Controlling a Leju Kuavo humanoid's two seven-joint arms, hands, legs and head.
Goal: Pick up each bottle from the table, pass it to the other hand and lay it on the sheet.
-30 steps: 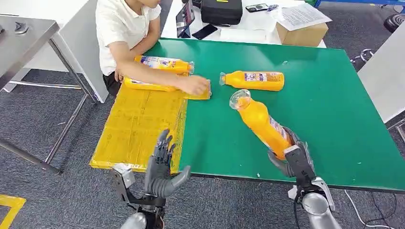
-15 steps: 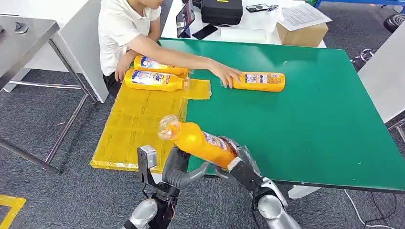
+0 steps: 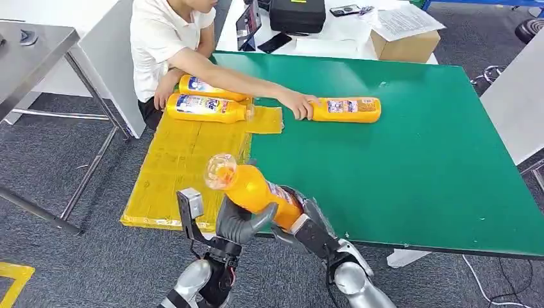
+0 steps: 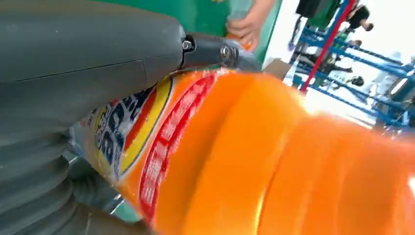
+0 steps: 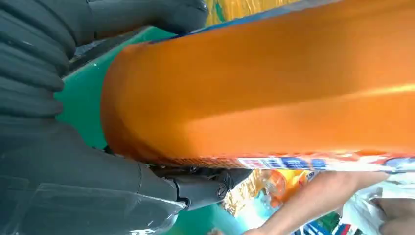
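Note:
An orange bottle with a clear cap hangs tilted above the table's front edge, cap end over the yellow sheet. My right hand grips its base end. My left hand wraps its middle from below. In the left wrist view the bottle's label lies right against my left hand. In the right wrist view the orange body lies across my right hand. Two more bottles lie at the sheet's far end. Another bottle lies on the green table.
A person sits at the table's far left, one hand on the cap end of the bottle lying on the table. A cardboard box and dark devices sit on the white table behind. A grey metal table stands at the left.
My right hand carried the bottle leftward from the table's right side to my left hand, which now wraps it. The person's hand moved from the sheet's bottles to the bottle on the table.

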